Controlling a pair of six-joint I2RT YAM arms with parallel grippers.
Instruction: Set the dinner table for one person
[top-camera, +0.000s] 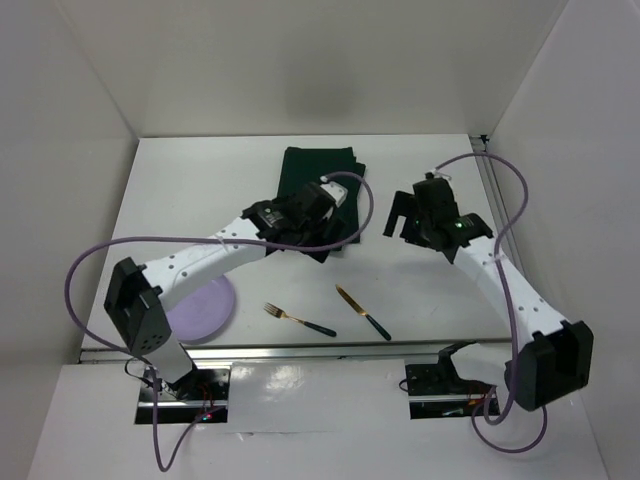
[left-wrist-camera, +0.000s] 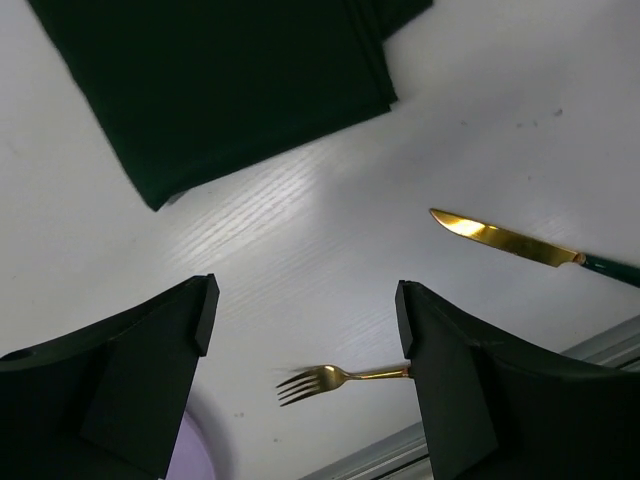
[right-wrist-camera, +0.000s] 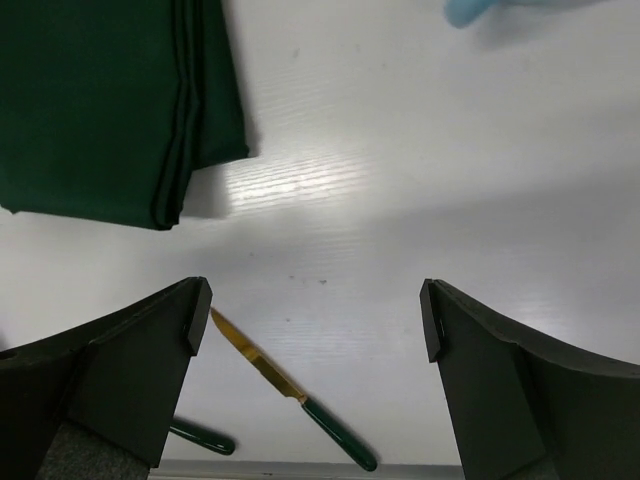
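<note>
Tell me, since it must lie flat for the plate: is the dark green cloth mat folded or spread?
Folded: the dark green rectangular cloth mat shows stacked layer edges along its side in both wrist views.

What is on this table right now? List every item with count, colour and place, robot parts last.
Dinner table: one, white, under everything.
Cloth mat: one, dark green, folded, far centre.
Plate: one, lavender, near left, partly hidden by the left arm.
Fork: one, gold with dark handle, near centre.
Knife: one, gold blade, dark green handle, right of the fork.
Left gripper: one, black, open, empty, above the mat.
Right gripper: one, black, open, empty, right of the mat.
</note>
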